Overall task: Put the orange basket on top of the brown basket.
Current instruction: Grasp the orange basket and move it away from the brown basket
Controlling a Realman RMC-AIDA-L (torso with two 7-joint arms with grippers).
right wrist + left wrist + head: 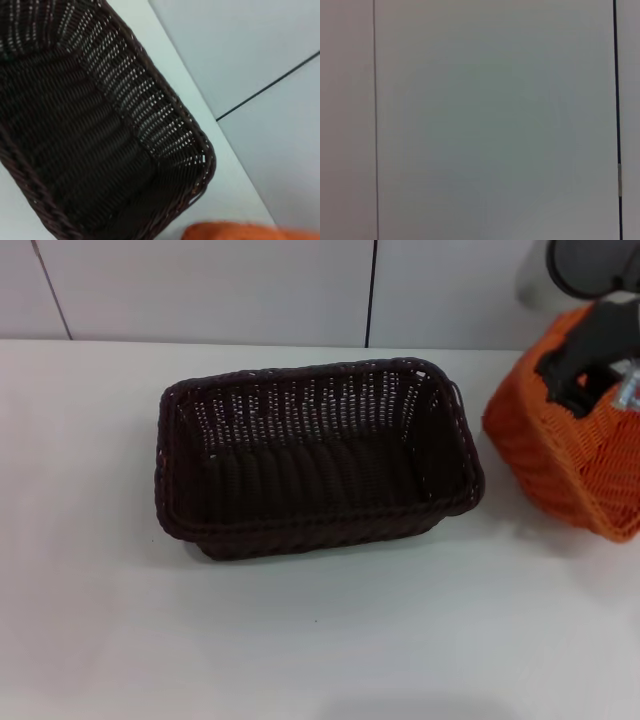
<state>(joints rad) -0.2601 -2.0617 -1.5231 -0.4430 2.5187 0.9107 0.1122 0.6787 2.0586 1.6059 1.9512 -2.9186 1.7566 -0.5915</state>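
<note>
Orange basket is hanging tilted by the desk's right edge, its rim clamped in the right pincer; the brown basket is sitting mid-desk.

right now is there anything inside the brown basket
Nothing: the brown basket shows only its bare woven floor. The orange basket is held tilted to its right by the right gripper, not yet over it.
</note>
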